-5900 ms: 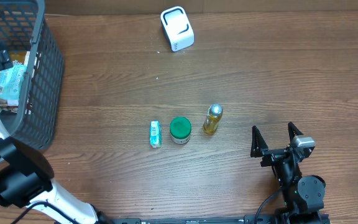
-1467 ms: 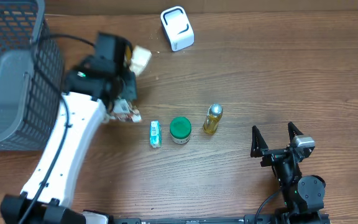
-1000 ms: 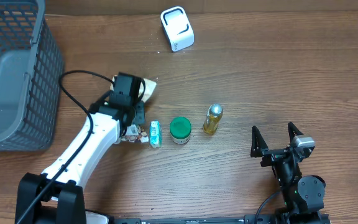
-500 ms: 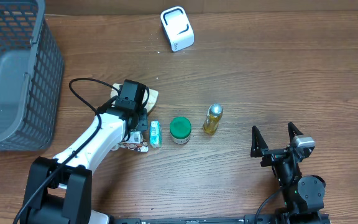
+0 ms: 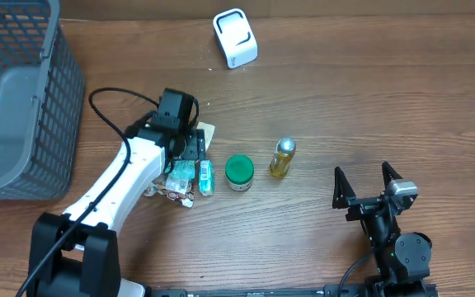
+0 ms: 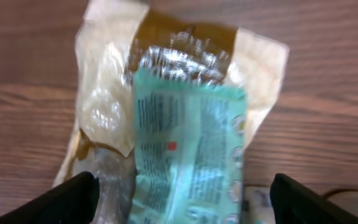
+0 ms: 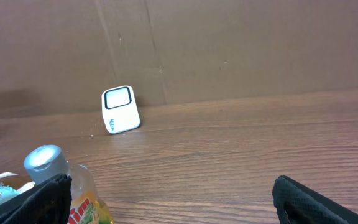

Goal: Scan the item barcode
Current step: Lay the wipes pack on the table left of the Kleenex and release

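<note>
A crinkled packet (image 6: pixel 185 143), teal print on a tan and clear wrapper, lies flat on the wooden table just left of a small teal item (image 5: pixel 206 177). My left gripper (image 6: pixel 188 202) hovers over it, open, with its fingers wide on either side of the packet and not gripping it; in the overhead view the left gripper (image 5: pixel 190 148) is at the packet's (image 5: pixel 178 176) far end. The white scanner (image 5: pixel 235 37) stands at the back of the table, also visible as the scanner (image 7: pixel 120 109) in the right wrist view. My right gripper (image 5: pixel 368 183) rests open at the front right, holding nothing.
A green-lidded jar (image 5: pixel 239 172) and a yellow bottle (image 5: pixel 282 157) stand in a row to the right of the teal item. The bottle (image 7: pixel 73 193) is close to my right gripper's left finger. A grey mesh basket (image 5: pixel 56 99) fills the far left.
My left arm carried the packet down beside the teal item, then opened and let it go; the packet now lies on the table. The right arm has not moved.
</note>
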Action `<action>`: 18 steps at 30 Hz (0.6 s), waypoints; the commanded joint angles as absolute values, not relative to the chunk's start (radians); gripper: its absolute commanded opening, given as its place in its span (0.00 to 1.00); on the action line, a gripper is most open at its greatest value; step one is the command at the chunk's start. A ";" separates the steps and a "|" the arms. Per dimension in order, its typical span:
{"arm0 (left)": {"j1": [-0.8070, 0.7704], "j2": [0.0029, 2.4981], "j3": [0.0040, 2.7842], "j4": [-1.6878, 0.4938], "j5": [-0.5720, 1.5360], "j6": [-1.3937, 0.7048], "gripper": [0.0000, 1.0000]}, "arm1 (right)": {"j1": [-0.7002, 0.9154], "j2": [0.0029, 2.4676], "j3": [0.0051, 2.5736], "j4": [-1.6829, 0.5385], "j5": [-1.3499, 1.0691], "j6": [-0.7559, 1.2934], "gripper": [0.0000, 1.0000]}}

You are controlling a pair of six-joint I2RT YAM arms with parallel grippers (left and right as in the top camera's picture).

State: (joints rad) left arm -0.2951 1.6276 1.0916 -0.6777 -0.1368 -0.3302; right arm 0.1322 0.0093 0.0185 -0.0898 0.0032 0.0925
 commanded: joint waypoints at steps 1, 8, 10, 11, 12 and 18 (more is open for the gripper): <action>-0.301 1.634 1.199 -0.727 -0.104 -0.311 0.86 | 0.129 0.004 0.008 -0.084 -0.002 0.085 1.00; -0.269 1.634 1.454 -0.906 -0.103 -0.232 1.00 | 0.129 0.004 0.008 -0.084 -0.002 0.085 1.00; -0.239 1.634 1.552 -0.965 -0.083 -0.230 1.00 | 0.129 0.004 0.008 -0.084 -0.002 0.085 1.00; -0.221 1.634 1.603 -0.987 -0.067 -0.223 1.00 | 0.129 0.004 0.008 -0.084 -0.002 0.085 1.00; -0.204 1.634 1.647 -1.003 -0.047 -0.212 1.00 | 0.129 0.004 0.008 -0.084 -0.002 0.085 1.00; -0.047 1.634 1.898 -1.065 0.118 -0.179 1.00 | 0.129 0.004 0.008 -0.084 -0.002 0.085 1.00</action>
